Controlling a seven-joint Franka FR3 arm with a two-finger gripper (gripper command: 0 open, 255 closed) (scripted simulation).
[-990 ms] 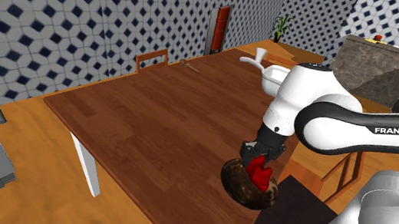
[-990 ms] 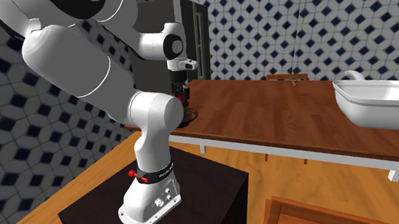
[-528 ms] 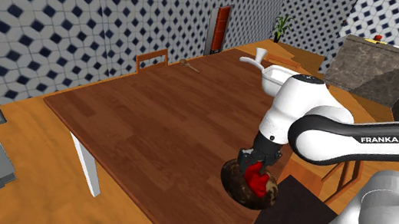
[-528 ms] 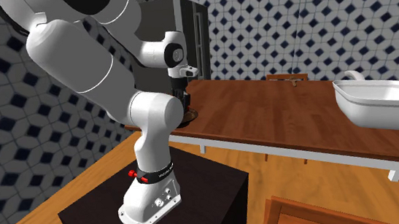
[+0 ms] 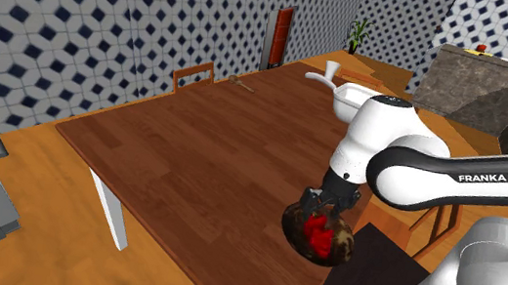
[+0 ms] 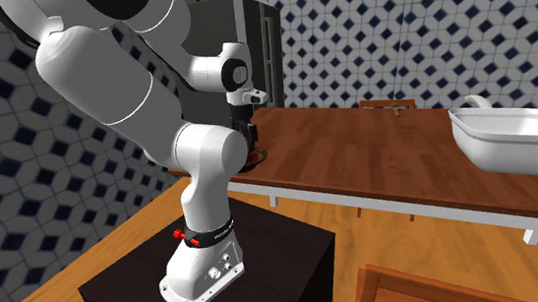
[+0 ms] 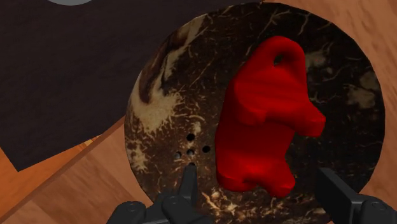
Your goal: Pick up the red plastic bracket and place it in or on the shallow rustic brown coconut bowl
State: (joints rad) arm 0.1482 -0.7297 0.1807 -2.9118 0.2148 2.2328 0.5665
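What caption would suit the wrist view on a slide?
Open claw above the red bracket lying in the brown bowl.

the bracket [image 7: 264, 121] lies in the bowl [image 7: 159, 102], at the table [image 5: 192, 149] edge.

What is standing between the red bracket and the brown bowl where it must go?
Nothing visible. The red bracket already lies inside the brown bowl, and the gripper hangs over it, jaws open and apart from it.
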